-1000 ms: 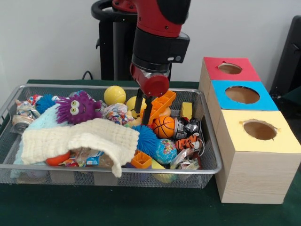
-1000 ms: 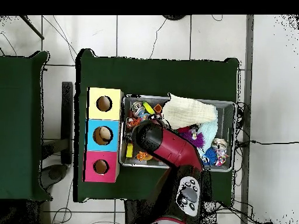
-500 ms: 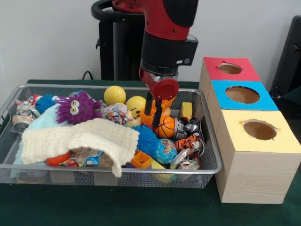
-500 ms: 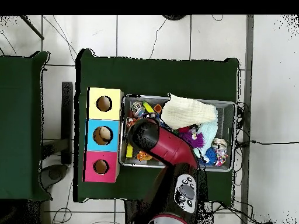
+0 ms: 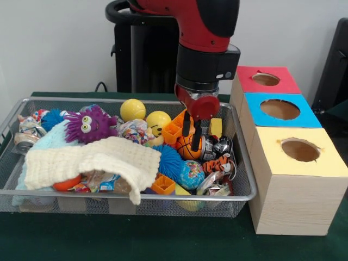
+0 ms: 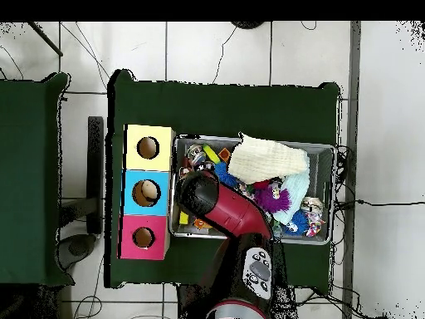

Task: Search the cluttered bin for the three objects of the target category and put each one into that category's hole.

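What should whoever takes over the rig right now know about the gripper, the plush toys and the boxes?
Gripper: open, empty, hanging over the small orange basketball at the box end of the silver wire mesh bin.
Orange black-striped plush tiger lies in the bin just in front of the gripper, toward the camera. No duck or bear is visible; the cream knitted cloth may hide some.
The red-painted wooden box stands farthest from the camera in the row; nothing shows in its round hole.
Done: no plush seen delivered. Left: find all three and drop them in.
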Motion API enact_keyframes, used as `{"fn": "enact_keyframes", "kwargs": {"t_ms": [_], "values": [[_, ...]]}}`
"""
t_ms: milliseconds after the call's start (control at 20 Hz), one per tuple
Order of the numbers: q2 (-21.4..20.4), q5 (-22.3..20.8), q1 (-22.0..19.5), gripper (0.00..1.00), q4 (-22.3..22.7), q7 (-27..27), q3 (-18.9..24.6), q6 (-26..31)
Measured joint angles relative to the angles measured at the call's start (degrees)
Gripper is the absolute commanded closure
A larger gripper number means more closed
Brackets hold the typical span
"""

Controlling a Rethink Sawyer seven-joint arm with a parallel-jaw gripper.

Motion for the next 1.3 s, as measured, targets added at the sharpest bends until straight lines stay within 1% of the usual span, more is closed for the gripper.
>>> {"fn": "enact_keyframes", "kwargs": {"t_ms": [50,250,350,450,650,800,900,1000,1050,1100,1200,1300], "values": [[0.0,0.5,0.0,0.00,0.9,0.0,0.9,-1.5],[0.0,1.1,-0.2,0.00,2.3,0.0,2.6,-4.7],[-0.1,1.2,-0.6,0.00,3.9,0.0,4.3,-7.9],[-0.2,1.2,-1.0,0.00,4.8,0.0,5.2,-9.3],[-0.5,1.2,-3.2,0.00,8.1,0.0,8.2,-13.9],[-0.5,1.2,-4.8,0.00,10.2,0.0,9.7,-16.3],[-0.5,0.3,-6.9,0.00,12.8,0.0,11.5,-19.4],[-0.7,-0.6,-8.3,0.00,14.2,0.0,12.6,-21.8],[-0.8,-1.3,-9.1,0.00,14.9,0.0,13.3,-23.6],[-0.9,-2.6,-10.5,0.00,15.9,0.0,14.3,-27.0],[-0.8,-3.5,-11.5,0.00,16.7,0.0,15.0,-29.2],[-0.3,-5.4,-13.4,0.00,18.4,0.0,16.3,-33.7]]}}
